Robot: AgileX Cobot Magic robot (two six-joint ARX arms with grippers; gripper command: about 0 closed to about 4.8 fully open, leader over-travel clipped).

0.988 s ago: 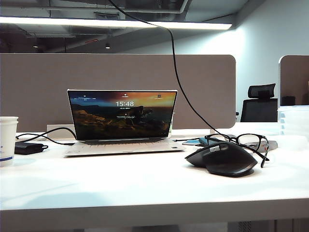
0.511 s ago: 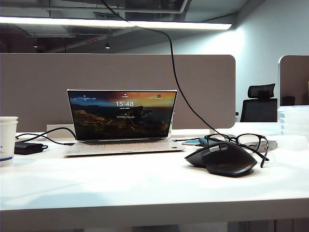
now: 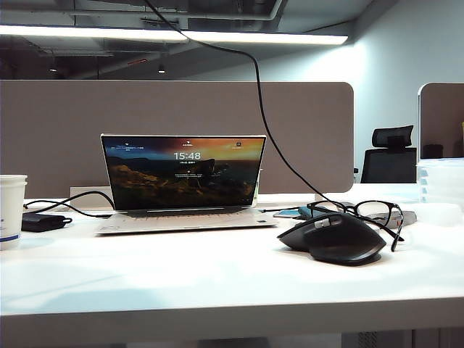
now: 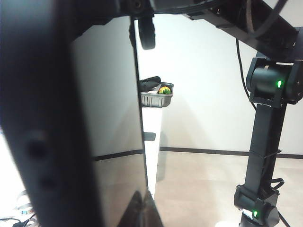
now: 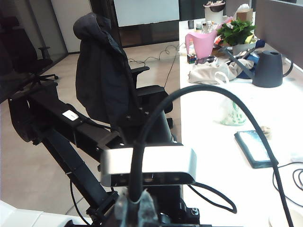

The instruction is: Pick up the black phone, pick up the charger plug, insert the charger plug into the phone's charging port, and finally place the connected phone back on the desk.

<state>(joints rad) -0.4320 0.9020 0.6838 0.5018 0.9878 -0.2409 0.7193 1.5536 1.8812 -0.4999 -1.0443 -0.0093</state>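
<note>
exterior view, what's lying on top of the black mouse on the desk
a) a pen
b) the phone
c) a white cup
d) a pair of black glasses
d: in the exterior view a pair of black-framed glasses rests against the back of the black mouse, while the white cup stands far off at the desk's left edge.

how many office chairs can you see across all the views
3. One black chair at the exterior view's far right, behind the desk; one draped with a dark jacket and another in the dim corner of the right wrist view. More may be hidden.
</note>
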